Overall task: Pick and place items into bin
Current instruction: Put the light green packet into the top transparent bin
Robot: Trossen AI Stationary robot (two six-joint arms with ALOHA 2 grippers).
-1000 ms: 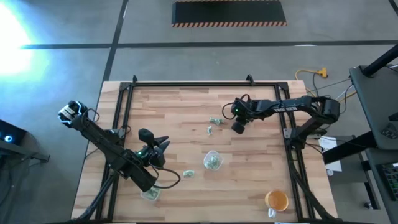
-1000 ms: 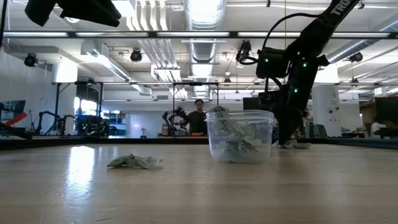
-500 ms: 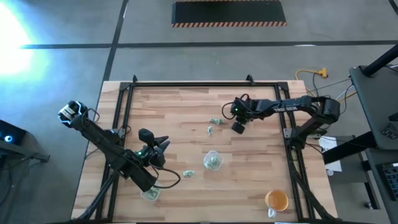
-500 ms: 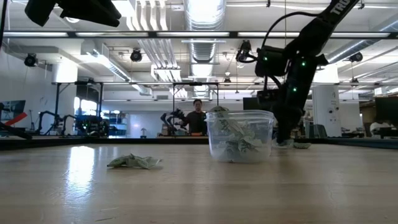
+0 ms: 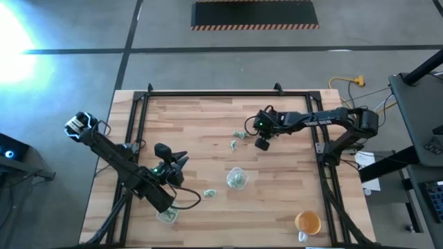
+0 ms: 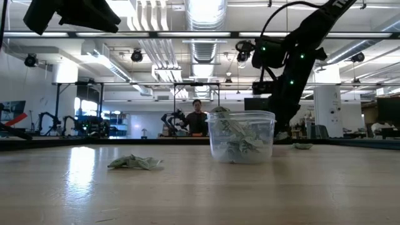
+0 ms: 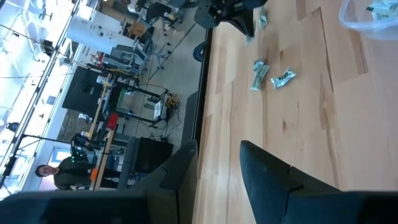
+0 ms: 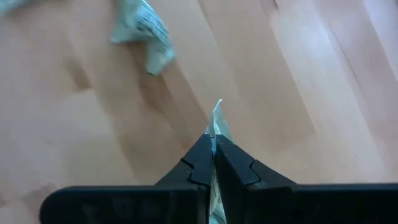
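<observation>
The items are small crumpled green-and-white wrappers. Two (image 5: 240, 134) (image 5: 234, 144) lie mid-table and one (image 5: 209, 194) lies nearer the front. The clear cup-like bin (image 5: 237, 178) stands mid-table with several wrappers inside. My right gripper (image 5: 261, 144) hangs just right of the two mid-table wrappers, shut on one wrapper (image 8: 217, 116). In its wrist view another wrapper (image 8: 140, 31) lies on the wood beyond. My left gripper (image 5: 173, 155) hovers open at the table's left, holding nothing. My right gripper pinches a thin flattened wrapper between its two fingertips (image 8: 202, 155), steeply from above. A pale pointed end (image 8: 217, 111) of the wrapper sticks out past the tips. The wrapper is lifted clear of the wood.
A second clear cup (image 5: 166, 216) stands near the front edge under my left arm. An orange round thing (image 5: 307, 223) sits at the front right. A black frame (image 5: 208, 94) rims the table. A person (image 6: 200, 119) stands far off in the room behind.
My right gripper has risen off the table and shifted slightly toward the table's left, rolling a little. One wrapper that lay beside its tips has come up with it; the neighbouring wrapper stays on the wood.
</observation>
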